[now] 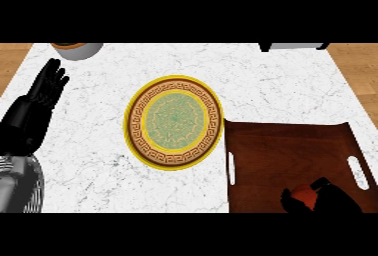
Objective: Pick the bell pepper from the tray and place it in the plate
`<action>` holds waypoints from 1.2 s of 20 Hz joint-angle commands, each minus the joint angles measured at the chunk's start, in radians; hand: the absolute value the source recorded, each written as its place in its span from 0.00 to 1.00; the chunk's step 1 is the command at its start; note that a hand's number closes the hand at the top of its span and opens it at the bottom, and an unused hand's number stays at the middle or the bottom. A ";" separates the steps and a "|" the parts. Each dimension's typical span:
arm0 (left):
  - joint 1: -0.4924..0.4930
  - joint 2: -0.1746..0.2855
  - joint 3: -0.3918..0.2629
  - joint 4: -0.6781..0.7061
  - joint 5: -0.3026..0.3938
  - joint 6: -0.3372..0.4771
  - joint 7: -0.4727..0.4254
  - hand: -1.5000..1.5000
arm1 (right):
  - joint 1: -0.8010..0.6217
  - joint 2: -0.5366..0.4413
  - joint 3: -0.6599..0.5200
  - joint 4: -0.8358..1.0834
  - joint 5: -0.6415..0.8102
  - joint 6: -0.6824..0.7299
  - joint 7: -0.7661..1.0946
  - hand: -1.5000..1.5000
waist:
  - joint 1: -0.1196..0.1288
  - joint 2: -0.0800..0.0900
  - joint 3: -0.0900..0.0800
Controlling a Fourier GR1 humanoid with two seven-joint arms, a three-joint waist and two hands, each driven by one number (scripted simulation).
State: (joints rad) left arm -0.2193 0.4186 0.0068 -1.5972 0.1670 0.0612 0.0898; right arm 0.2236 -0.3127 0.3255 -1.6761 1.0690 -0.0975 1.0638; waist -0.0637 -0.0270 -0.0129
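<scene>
Bell pepper (pixel 301 192) was clasped by curled right robot hand (pixel 334 201) nr tray's (pixel 295 147) front edge; left robot hand (pixel 40 95) was open.

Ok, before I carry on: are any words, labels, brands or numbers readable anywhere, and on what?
None can be read.
The plate bears only a patterned border, no letters.
The tray and the bell pepper in the right hand show no text.

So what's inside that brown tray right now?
A reddish bell pepper at the near end of the tray, with the right hand curled round it. The hand hides most of the pepper.
</scene>
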 commanded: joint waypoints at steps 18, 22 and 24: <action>-0.057 -0.017 -0.005 -0.034 -0.002 -0.030 0.040 0.50 | 0.062 0.308 0.677 -0.547 0.749 -0.046 0.156 1.00 | 0.067 0.027 0.012; -0.046 -0.045 -0.020 0.046 -0.028 -0.041 -0.047 0.50 | -0.043 0.305 0.659 -0.524 0.696 0.012 0.161 1.00 | 0.078 0.038 0.010; -0.071 -0.053 -0.028 0.028 -0.027 -0.025 0.006 0.50 | -0.067 0.304 0.650 -0.541 0.675 0.043 0.163 1.00 | 0.080 0.037 0.010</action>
State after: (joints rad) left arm -0.2688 0.3856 -0.0101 -1.5904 0.1504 0.0270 0.0895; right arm 0.2963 -0.1761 0.9460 -2.2472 1.7851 -0.1208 1.0886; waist 0.0088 0.0046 -0.0023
